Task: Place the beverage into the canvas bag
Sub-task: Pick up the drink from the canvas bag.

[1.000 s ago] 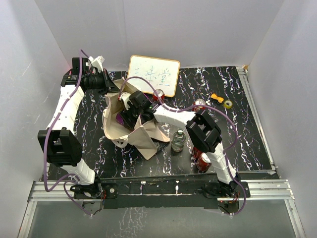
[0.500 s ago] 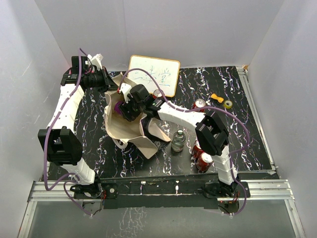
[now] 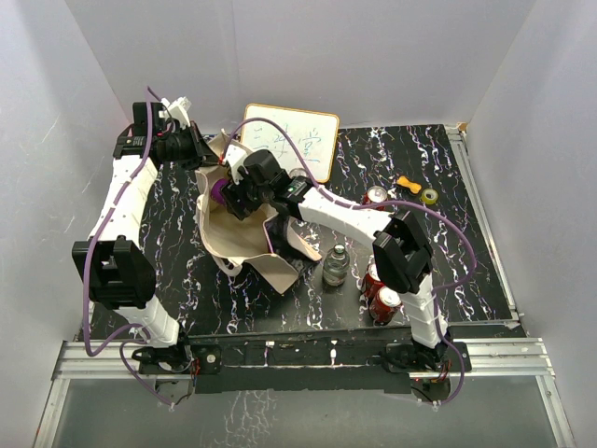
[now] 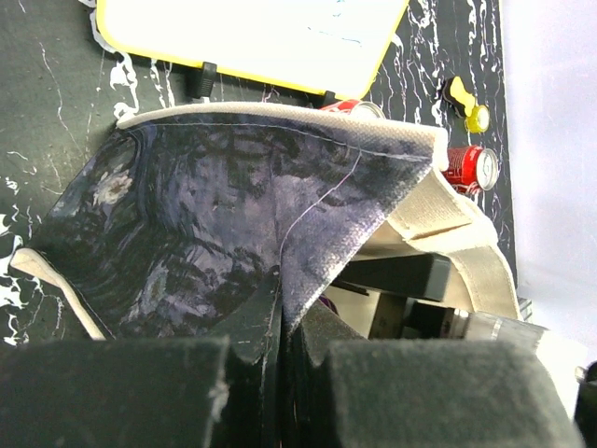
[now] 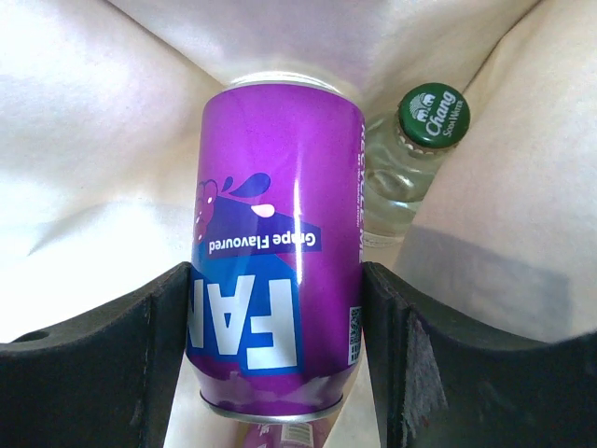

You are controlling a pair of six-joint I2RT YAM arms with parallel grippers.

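Top view: bright, even, diffuse light; soft shadows on the glossy black marbled tabletop [image 3: 177,261]. Right wrist view: 1 vertical glare streak on the purple grape-flavoured drink can [image 5: 275,271]; the beige canvas bag [image 5: 93,140] is overexposed. Left wrist view: black foam pads [image 4: 112,392] of the left gripper [image 4: 280,327] are blurred.

bottle [image 5: 417,161] half hidden behind purple can [image 5: 275,271], board [image 3: 317,140] writing illegible

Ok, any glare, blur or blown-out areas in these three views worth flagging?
Right wrist: the purple can is sharp with a glare streak, and the bag behind it is nearly blown out. Left wrist: the near jaws are dark and blurred, the bag's print in focus. Top external: evenly lit, sharp.
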